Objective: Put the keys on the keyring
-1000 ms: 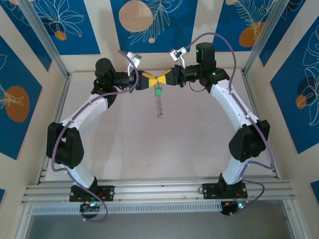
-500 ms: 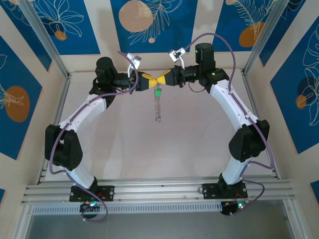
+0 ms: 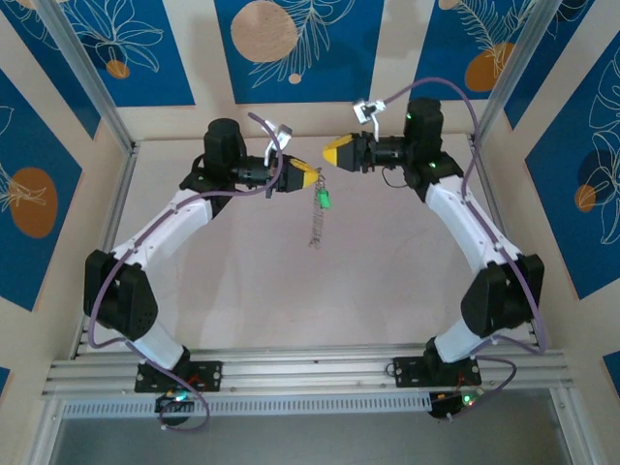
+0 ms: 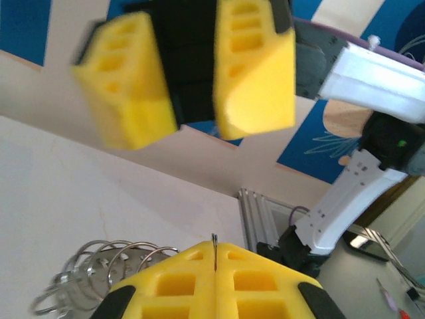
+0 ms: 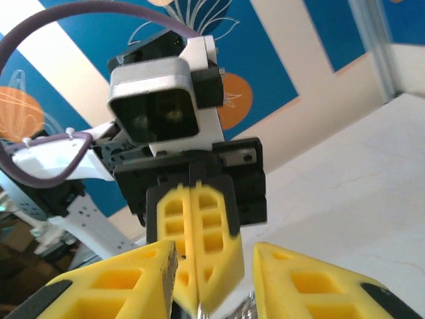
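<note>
Two grippers meet almost tip to tip: the left gripper (image 3: 312, 179) has its jaws pressed together on the top of the keyring (image 3: 314, 225), and the right gripper (image 3: 326, 154), just beside it, has its jaws apart with nothing between them. The keyring hangs down from the left gripper, long axis about vertical. The green-headed key (image 3: 325, 200) sits near its top on the right gripper's side, so I judge the right arm is the one free to reach it.

no legible text, labels or numbers anywhere
</note>
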Controlling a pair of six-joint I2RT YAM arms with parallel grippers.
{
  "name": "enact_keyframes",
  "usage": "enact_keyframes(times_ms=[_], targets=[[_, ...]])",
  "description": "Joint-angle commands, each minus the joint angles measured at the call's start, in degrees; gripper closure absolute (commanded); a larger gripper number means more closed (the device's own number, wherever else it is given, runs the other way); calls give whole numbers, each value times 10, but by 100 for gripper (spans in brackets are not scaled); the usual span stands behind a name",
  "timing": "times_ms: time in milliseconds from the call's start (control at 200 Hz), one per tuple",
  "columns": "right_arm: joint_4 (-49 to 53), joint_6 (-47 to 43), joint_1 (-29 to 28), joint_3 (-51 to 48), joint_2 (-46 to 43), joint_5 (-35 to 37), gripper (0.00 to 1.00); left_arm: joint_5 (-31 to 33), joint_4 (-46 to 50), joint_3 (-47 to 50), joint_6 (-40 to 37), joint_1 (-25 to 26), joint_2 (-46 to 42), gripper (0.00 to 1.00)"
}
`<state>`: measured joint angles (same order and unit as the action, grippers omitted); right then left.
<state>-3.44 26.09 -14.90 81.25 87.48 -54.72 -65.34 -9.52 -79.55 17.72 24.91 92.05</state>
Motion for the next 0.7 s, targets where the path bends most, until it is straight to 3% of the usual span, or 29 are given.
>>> enact_keyframes(times_ms=[0,215,695], targets=[[-119,60,5,-86,-61,78,61,28,-120,22,70,-1,-37,100],[-220,86,-11,-228,-127,171,56,65,-213,60,137,7,-51,100],[-231,21,-53,-258,-139,186,52,56,-309,60,219,9,-38,100]])
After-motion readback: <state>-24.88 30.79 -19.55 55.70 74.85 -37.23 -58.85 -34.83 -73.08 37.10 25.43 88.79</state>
